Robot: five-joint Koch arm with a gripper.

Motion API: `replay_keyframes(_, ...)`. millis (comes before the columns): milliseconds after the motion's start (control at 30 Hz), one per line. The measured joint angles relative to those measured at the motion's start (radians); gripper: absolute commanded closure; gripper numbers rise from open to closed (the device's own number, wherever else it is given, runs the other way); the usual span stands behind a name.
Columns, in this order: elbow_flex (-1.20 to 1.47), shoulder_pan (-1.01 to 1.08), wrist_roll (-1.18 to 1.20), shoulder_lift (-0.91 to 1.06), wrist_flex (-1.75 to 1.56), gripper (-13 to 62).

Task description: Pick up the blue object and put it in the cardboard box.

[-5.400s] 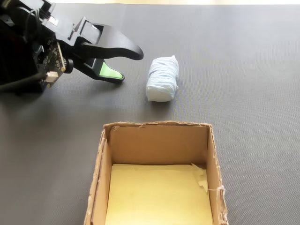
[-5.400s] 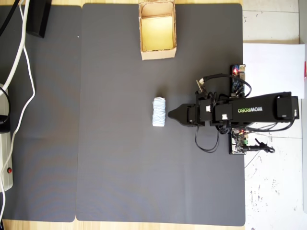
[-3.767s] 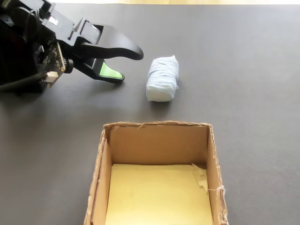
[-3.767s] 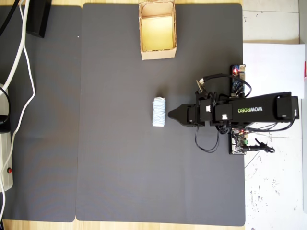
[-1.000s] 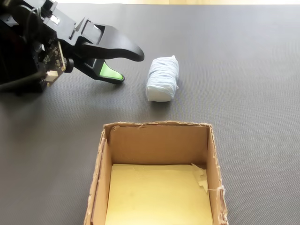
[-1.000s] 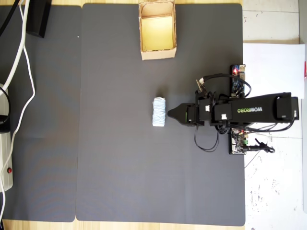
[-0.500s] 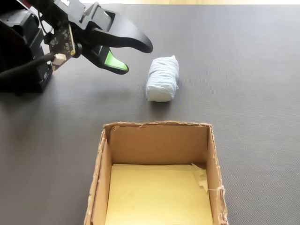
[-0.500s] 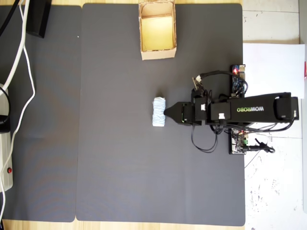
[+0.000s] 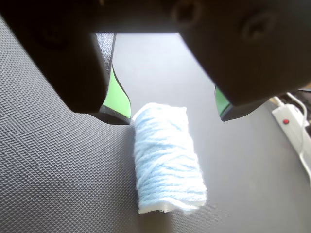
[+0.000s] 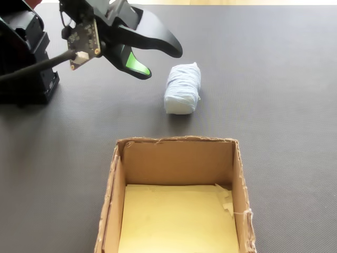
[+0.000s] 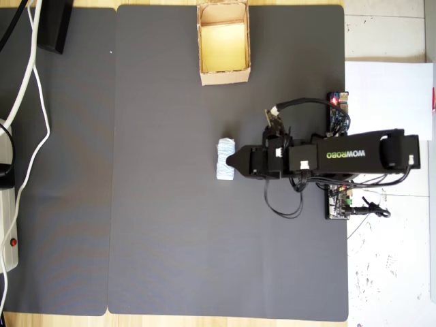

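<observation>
Beside blue object (image 9: 167,158) | pincer (image 9: 174,112) wide open, empty | overhead and front views show cardboard box (image 11: 223,43)

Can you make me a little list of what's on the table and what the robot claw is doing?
roll: pale blue yarn roll, lying on the mat, not held
box: cardboard box, open top, nothing inside
gripper: gripper open, jaws on either side of the roll's far end in the wrist view, not closed on it
mat: dark grey
task step: roll not yet picked up
</observation>
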Motion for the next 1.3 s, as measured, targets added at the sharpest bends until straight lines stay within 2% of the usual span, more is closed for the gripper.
replay_keyframes(133,-0.097,-0.005,0.000,-0.184,0.003,16.1)
replay_keyframes(567,-0.216,0.003,-0.003,-0.436,0.003,16.4)
replay_keyframes(700,-0.224,0.014,-0.003,-0.453,0.006,20.7)
replay_keyframes(867,-0.227,0.023,-0.003,-0.459,-0.006,33.1)
replay_keyframes(967,-0.209,0.029,-0.003,-0.459,-0.072,37.9)
replay_keyframes(1300,-0.080,0.018,0.003,-0.413,-0.328,38.1)
